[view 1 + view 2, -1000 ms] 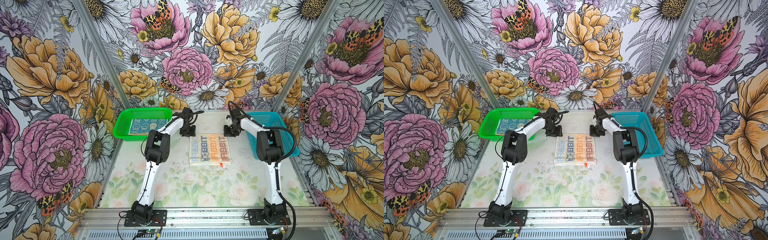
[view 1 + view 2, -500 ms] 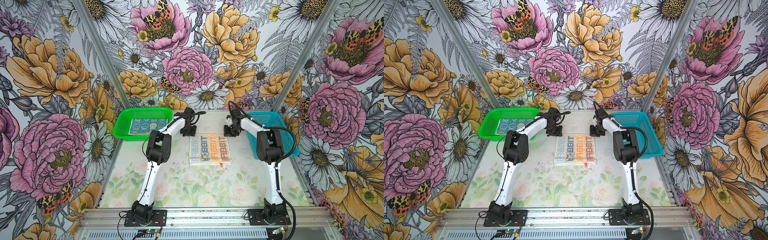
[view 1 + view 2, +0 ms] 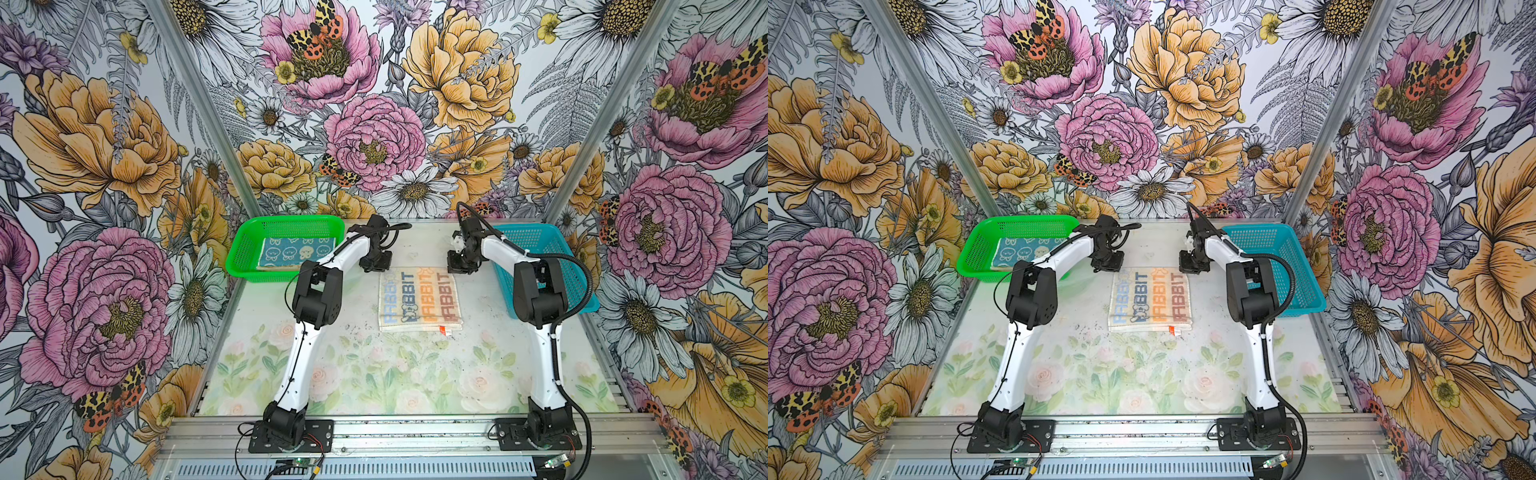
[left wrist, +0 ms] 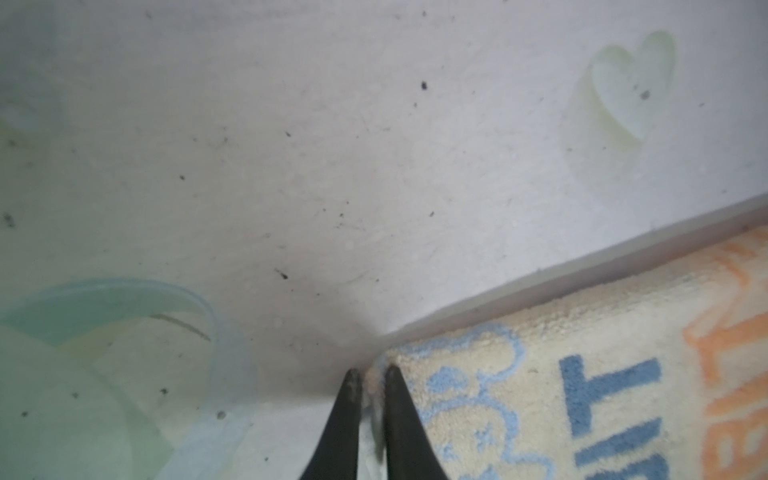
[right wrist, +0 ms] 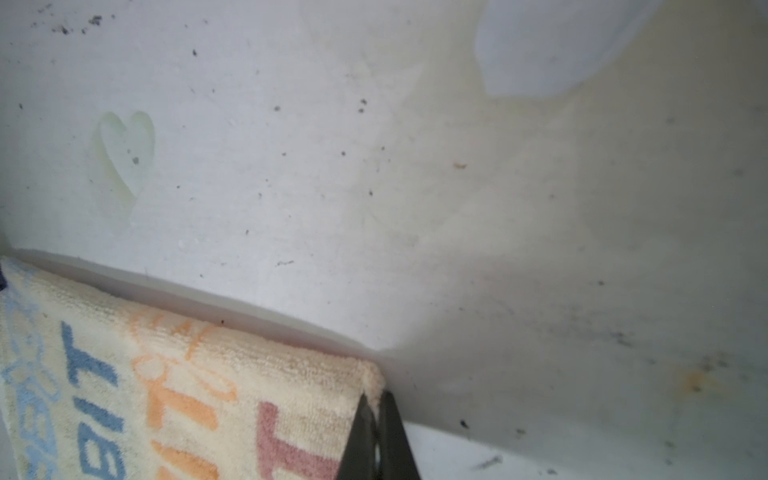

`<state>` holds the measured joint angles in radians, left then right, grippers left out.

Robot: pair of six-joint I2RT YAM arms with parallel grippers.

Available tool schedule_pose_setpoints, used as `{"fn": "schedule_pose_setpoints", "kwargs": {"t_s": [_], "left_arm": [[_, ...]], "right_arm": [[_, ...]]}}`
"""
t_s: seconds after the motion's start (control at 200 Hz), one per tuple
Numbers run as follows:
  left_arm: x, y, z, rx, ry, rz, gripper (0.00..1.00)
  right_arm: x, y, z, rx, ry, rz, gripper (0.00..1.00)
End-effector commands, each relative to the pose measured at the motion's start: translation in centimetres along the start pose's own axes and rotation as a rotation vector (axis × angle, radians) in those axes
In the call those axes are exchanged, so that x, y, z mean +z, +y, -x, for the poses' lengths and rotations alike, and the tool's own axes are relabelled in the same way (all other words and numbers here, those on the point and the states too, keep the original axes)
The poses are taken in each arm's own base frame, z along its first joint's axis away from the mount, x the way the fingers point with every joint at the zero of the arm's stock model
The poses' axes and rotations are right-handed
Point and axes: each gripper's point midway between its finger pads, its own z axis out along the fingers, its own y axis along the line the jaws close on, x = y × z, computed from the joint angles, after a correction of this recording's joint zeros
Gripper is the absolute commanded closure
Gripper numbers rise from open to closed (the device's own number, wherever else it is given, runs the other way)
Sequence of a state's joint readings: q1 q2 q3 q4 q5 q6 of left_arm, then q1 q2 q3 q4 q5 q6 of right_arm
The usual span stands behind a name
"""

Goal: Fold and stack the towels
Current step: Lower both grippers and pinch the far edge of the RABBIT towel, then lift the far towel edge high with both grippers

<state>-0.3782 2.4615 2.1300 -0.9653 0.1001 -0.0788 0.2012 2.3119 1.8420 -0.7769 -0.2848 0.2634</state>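
The striped towel (image 3: 419,297) (image 3: 1150,299) with "RABBIT" lettering lies flat, folded, in the middle of the table. My left gripper (image 3: 376,266) (image 3: 1108,264) is down at its far left corner. In the left wrist view that gripper (image 4: 370,374) is slightly open around the cream corner of the towel (image 4: 582,395). My right gripper (image 3: 459,266) (image 3: 1190,266) is at the far right corner. In the right wrist view it (image 5: 376,397) is shut on that corner of the towel (image 5: 166,395). A teal-blue bunny towel (image 3: 291,251) (image 3: 1021,251) lies folded in the green basket.
The green mesh basket (image 3: 286,220) (image 3: 1017,220) stands at the back left, close beside my left arm. A blue mesh basket (image 3: 552,266) (image 3: 1287,266) stands at the back right, behind my right arm. Floral walls close in the table on three sides.
My left gripper's jaws have nearly closed around the towel's far left corner. Both arms and the towel stay where they were.
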Motion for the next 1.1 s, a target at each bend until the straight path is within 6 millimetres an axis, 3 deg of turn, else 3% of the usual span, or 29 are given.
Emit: {"fn": "schedule_pose_setpoints", "kwargs": {"t_s": [0.0,0.07,0.175,0.305,0.485,0.67,0.826,0.956,1.096], "left_arm": [[4.9,1.1,-4.3,-0.002,0.152,0.030,0.94],[5.0,1.0,-4.4,0.003,0.157,0.021,1.00],[4.9,0.7,-4.3,0.002,0.155,-0.001,1.00],[2.0,0.5,-1.8,-0.008,0.078,-0.020,1.00],[-6.9,-0.7,4.1,0.006,-0.146,-0.048,1.00],[-16.8,-1.8,7.6,0.021,-0.355,-0.047,1.00],[-24.5,-2.7,8.3,0.047,-0.502,-0.033,1.00],[-31.5,-3.6,7.8,0.081,-0.633,0.005,1.00],[-36.6,-4.5,6.3,0.090,-0.731,-0.001,1.00]], "right_arm": [[-0.4,0.3,-0.9,-0.007,0.027,0.014,1.00],[-0.6,0.5,-0.7,-0.006,0.022,0.019,1.00],[-1.1,0.8,-0.3,-0.008,0.007,0.027,1.00],[-2.7,1.7,0.6,-0.019,-0.028,0.047,1.00],[-8.1,3.7,2.5,-0.057,-0.142,0.069,1.00],[-15.4,5.8,3.9,-0.107,-0.290,0.076,1.00],[-21.8,7.6,3.8,-0.152,-0.412,0.091,1.00],[-26.8,9.2,2.9,-0.196,-0.510,0.100,1.00],[-30.7,10.2,1.3,-0.236,-0.583,0.105,1.00]]}}
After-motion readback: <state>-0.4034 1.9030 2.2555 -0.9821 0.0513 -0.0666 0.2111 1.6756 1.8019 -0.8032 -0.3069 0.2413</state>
